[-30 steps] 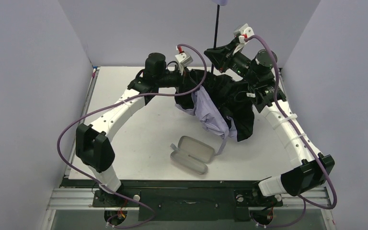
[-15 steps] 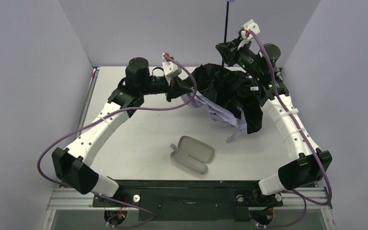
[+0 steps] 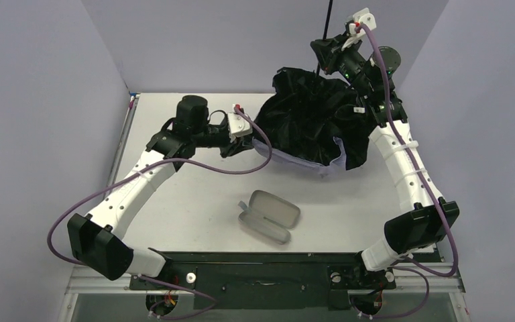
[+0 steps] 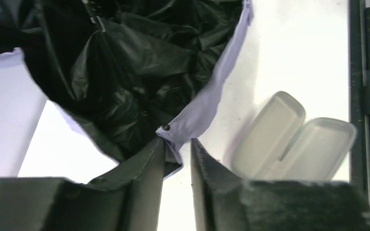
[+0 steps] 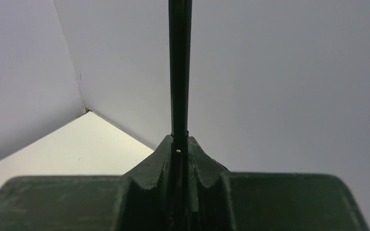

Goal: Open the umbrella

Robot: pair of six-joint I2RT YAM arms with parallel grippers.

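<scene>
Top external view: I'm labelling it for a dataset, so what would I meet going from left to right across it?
In order: left arm's elbow → open hard case → umbrella → right arm's elbow.

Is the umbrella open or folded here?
Partly spread. The umbrella bulges out, but its black lining is crumpled and slack, not taut. The right gripper is shut on its shaft.

No text, label, brand, number or sign can be read in any view: none on the umbrella [image 3: 302,117], the case [image 3: 269,216] or the table [image 3: 201,198]
</scene>
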